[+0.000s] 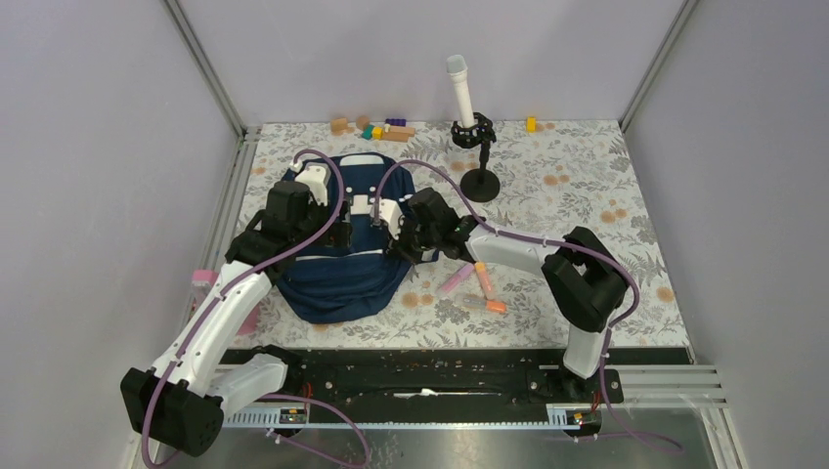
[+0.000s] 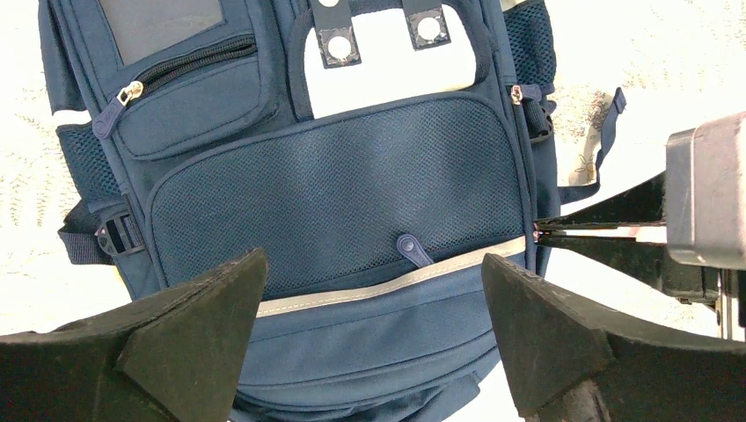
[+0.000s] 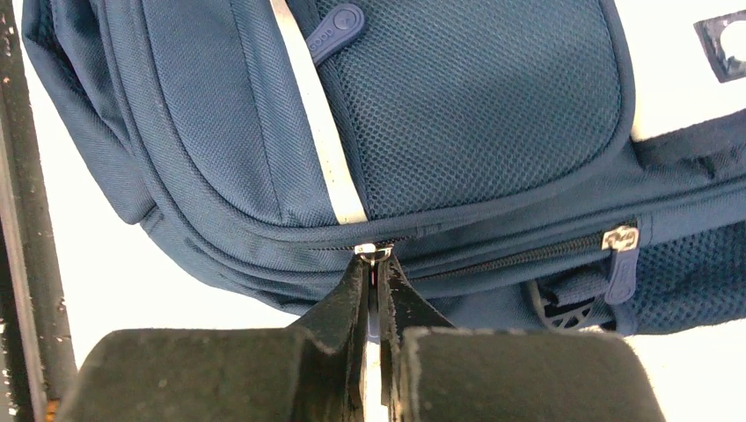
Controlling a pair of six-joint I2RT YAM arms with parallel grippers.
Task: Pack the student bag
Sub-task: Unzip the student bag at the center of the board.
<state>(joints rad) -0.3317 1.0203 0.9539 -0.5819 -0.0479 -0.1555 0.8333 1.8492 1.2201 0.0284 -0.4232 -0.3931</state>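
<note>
The worktop (image 1: 587, 195) carries a floral cover and is enclosed by plain walls on the left, far and right sides. The student bag (image 1: 337, 283) lies flat, front panel up, on the left-centre of the worktop. Its long axis runs from the far edge toward the arm bases. The left wall is near the bag; the open surface lies to its right.

The left arm hangs over the middle of the bag. The left fingers (image 2: 193, 334) are spread wide and touch nothing, with the mesh pocket (image 2: 352, 185) directly below them.

The right arm reaches in from the right and meets the bag's right side wall. The right fingers (image 3: 347, 299) are pressed together at the zipper pull (image 3: 374, 253) of the main seam. They appear to pinch its tab, most of which is hidden between them. The zipper track (image 3: 519, 255) runs along the side wall, crosswise to the fingers. A second pull (image 3: 620, 251) sits further along the same wall.

The coming move is probably a draw of the slider along this track, so the pull direction must follow the seam. The left arm is the nearer one for pinning the fabric.

Several markers (image 1: 476, 285) lie just beside the bag on its right. A microphone stand (image 1: 479, 156) stands well apart, toward the far edge, and most of the small blocks lie just beyond the bag's far end.
</note>
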